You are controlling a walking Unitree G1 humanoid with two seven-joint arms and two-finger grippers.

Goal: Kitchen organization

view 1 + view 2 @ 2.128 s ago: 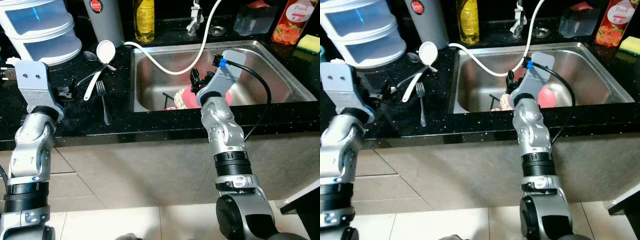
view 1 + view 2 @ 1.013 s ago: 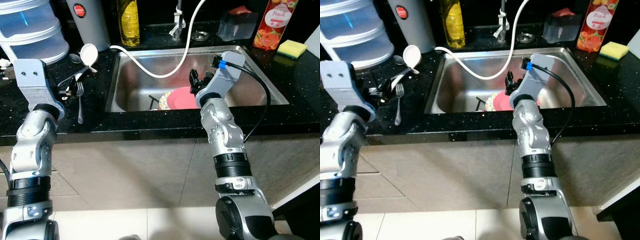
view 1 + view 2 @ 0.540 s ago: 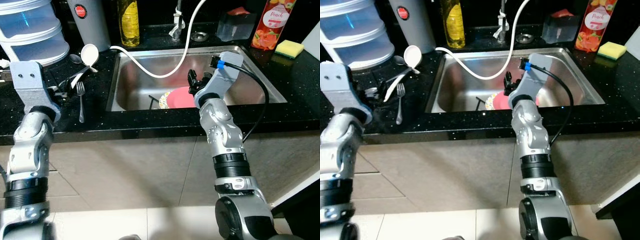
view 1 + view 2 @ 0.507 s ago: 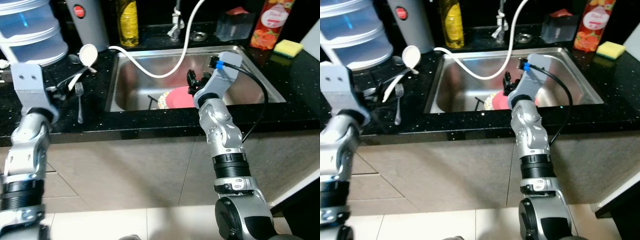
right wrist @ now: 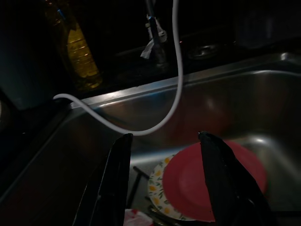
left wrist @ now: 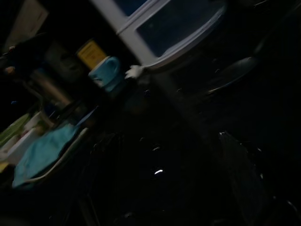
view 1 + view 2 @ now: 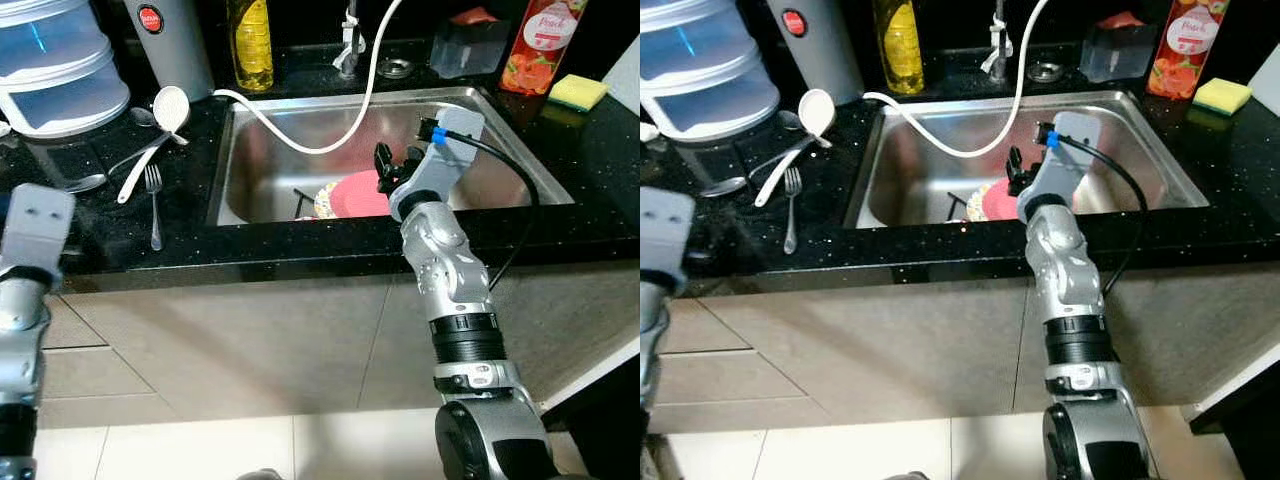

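Sitting in the stainless steel sink (image 7: 520, 170) is the thing that matters: a round red plate (image 5: 214, 181) stacked on a floral-rimmed plate (image 5: 157, 187), toward the near wall of the basin. The right gripper (image 5: 164, 176) hangs just above and on the near side of them, fingers spread apart with nothing between, and in the wrist view the red plate lies straight ahead and down, partly past the one finger. So my guess is the next move is a short drop forward onto the rim, and the right arm is clearly the closer one.

The plate looks flat, smooth and a bit glossy, probably slippery if wet, so an edge grab could slide. A white hose (image 7: 340, 120) loops from the tap down across the basin behind the plates, which could snag.

Out on the black speckled counter (image 7: 120, 240) to the left lie a metal fork (image 7: 154, 205), a white ladle (image 7: 160, 125) and spoons. The left gripper's wrist view is too dark; can't tell if its fingers are apart or together.
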